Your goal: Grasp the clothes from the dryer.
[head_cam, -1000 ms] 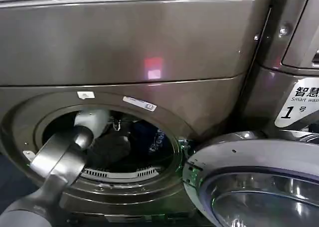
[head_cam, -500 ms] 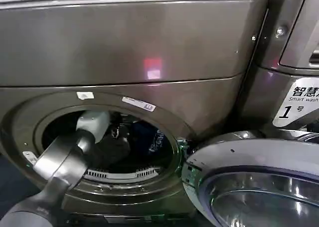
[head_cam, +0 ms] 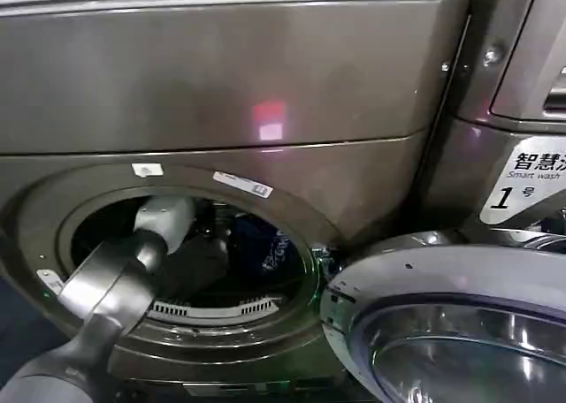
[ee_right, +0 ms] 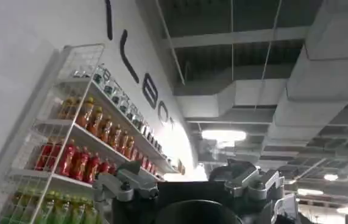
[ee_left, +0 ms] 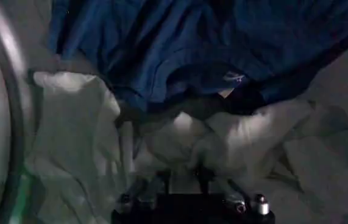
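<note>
- So the dryer [head_cam: 265,94] has its door [head_cam: 442,323] swung wide open, and the left arm [head_cam: 106,288] is poked in through the round opening, reaching toward the back of the drum.
- The clothes [ee_left: 210,91] are down inside the drum: a dark blue piece draped over the top of a whitish one [ee_left: 247,134], all in one rumpled heap. From the head view you mostly catch the blue bit with pale print [head_cam: 270,248], just past the arm.
- The left pincer [ee_left: 183,176] sits right at the whitish fabric in its own wrist view. Its fingers look spread, tips at or just into the folds, and nothing looks clamped yet.
- Progress, I'd say: door open, reach done, grab not done. What's left is closing on the cloth and pulling it out through the opening.
- The right pincer [ee_right: 189,182] is parked away from the machine, pointing up at a ceiling and a shelf of bottles [ee_right: 76,152]. Fingers look spread, holding nothing.
- Versus a second ago: the arm has shifted a little deeper and to the right in the opening, and the dark lump that showed beside it then is still in view. The whole head view has also drifted slightly. Small change, more a final nudge than a new move.
</note>
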Robot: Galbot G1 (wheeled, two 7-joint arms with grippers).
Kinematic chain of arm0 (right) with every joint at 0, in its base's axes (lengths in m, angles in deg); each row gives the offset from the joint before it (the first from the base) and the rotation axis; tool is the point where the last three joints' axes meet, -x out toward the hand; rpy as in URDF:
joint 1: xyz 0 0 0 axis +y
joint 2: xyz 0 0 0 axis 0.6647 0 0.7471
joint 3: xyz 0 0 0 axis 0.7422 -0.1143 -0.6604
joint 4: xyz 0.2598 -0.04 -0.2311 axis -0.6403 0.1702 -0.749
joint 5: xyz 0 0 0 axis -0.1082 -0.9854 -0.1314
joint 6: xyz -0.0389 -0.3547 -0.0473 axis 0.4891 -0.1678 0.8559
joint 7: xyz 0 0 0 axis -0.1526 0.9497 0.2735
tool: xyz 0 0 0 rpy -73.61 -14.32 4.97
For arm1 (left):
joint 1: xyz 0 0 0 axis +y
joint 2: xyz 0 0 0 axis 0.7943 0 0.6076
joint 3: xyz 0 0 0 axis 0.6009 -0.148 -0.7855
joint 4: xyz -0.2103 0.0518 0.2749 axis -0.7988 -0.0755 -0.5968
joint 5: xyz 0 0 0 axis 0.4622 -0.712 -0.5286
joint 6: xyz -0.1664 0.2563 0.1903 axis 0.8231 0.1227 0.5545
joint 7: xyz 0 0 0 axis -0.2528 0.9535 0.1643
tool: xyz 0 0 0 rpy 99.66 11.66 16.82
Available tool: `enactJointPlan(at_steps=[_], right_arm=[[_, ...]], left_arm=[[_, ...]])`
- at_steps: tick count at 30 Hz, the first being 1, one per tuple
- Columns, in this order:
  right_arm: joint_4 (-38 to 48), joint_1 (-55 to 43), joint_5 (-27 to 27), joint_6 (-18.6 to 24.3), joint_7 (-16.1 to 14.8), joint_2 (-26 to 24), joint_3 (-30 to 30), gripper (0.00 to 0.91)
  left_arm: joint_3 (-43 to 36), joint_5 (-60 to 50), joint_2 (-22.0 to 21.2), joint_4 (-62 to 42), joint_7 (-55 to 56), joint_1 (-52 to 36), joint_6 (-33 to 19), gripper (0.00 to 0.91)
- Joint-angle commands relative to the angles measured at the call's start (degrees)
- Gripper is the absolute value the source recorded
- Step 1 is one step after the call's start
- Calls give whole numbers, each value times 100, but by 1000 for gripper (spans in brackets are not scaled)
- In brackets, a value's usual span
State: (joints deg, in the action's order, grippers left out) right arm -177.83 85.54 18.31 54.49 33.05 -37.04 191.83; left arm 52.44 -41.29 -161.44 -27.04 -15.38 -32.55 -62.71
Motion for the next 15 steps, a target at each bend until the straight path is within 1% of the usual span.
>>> enactJointPlan(at_steps=[1,8,13,15], right_arm=[[7,-64,-8,5,33,4,-51,907],[60,-85,-37,32,40,-15,-74,907],[38,-79,-34,40,64,12,-72,907],[23,-68,-60,28,100,16,-54,907]], left_arm=[[899,1190,43,498,692,84,205,23],[1749,2826,389,2255,1424,1247,776,23],[2095,3679,591,3464,2271,1979,852,23],[2344,3918,585,3870,2689,2252,862,23]])
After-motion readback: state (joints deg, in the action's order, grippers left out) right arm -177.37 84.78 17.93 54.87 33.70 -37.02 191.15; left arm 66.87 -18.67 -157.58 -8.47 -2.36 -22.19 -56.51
